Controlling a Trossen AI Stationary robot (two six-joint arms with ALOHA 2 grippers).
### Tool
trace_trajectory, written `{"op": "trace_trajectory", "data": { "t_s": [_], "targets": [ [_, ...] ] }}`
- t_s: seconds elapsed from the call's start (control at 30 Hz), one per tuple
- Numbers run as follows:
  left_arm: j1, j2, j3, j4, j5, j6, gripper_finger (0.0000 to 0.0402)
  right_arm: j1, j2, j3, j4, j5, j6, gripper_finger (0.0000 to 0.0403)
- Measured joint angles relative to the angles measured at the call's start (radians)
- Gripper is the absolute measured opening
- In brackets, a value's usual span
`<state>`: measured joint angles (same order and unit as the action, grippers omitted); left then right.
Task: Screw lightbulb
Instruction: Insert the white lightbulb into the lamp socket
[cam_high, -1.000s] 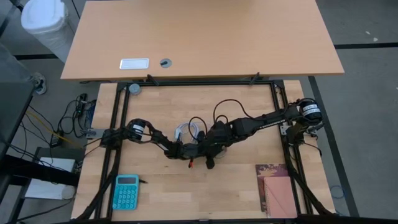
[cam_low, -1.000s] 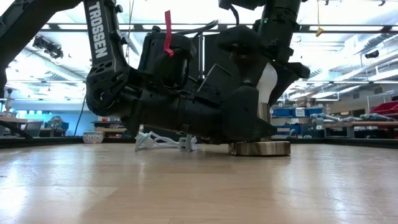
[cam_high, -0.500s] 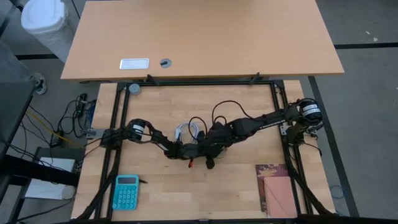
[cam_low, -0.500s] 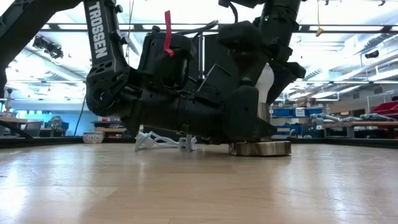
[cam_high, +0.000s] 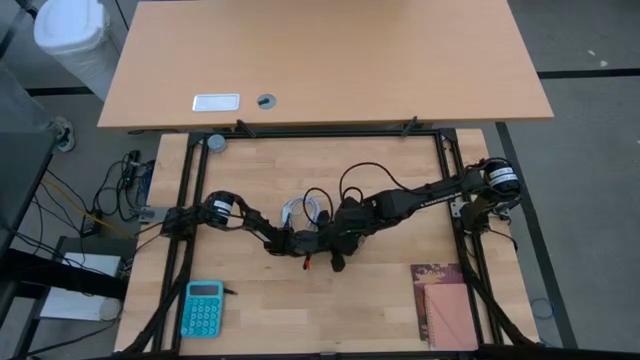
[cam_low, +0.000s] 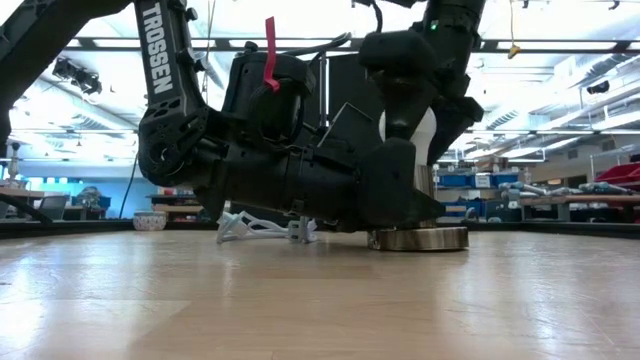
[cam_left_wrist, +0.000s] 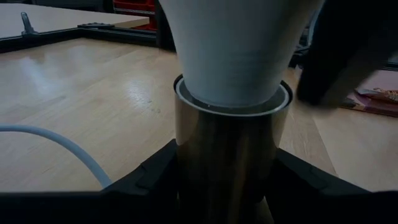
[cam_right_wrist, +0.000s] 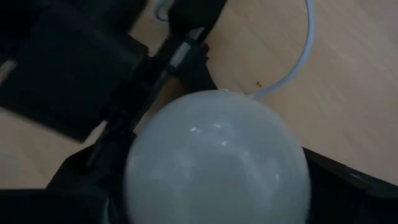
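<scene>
The wooden table (cam_high: 380, 310) carried both arms to its middle, where they met over one spot, the left arm reaching in low from its side and the right arm coming across from the opposite side and bending down from above. In the low view the left gripper (cam_low: 395, 205) lay almost flat on the tabletop with its dark body stretched toward the socket (cam_low: 418, 238), a round metal base resting on the wood, and the left wrist view showed its fingers (cam_left_wrist: 146, 180) clasped on either side of that metal cylinder, bracing it. The lightbulb (cam_left_wrist: 239, 46) stood upright in the socket's mouth, its narrow end down inside the rim and its white globe (cam_right_wrist: 214, 155) uppermost, so its long axis ran straight up from the table. The right gripper (cam_low: 420, 105) hung directly above it, pointing down along that same axis, its fingers straddling the globe; they appeared slackened off rather than pinching, though contact with the glass could not be judged. The relation that mattered was this vertical line-up: bulb below, right gripper above and nearer, so any further turning would likely fall to it. A white cable (cam_right_wrist: 298, 56) curled on the wood just beside.
</scene>
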<state>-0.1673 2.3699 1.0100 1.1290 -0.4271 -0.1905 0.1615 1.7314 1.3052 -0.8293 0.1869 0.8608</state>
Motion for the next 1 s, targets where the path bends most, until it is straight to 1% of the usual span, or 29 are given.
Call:
{"op": "trace_trajectory", "data": {
  "t_s": [0.4, 0.73, 0.9, 1.0],
  "targets": [
    [0.0, 0.0, 0.0, -0.002, 0.005, 0.003, 0.0198, 0.002, -0.029, 0.0, -0.032, -0.005, -0.138, 0.0322],
    [0.0, 0.0, 0.0, -0.003, 0.006, 0.003, 0.0198, 0.006, -0.03, 0.0, -0.031, -0.067, -0.318, 0.0323],
    [0.0, 0.0, 0.0, -0.005, 0.007, 0.006, 0.0198, 0.019, -0.034, 0.0, -0.089, -0.079, -0.381, 0.0323],
    [0.0, 0.0, 0.0, -0.005, 0.008, 0.006, 0.0198, 0.045, -0.046, 0.0, -0.138, -0.074, -0.392, 0.0323]
  ]
}}
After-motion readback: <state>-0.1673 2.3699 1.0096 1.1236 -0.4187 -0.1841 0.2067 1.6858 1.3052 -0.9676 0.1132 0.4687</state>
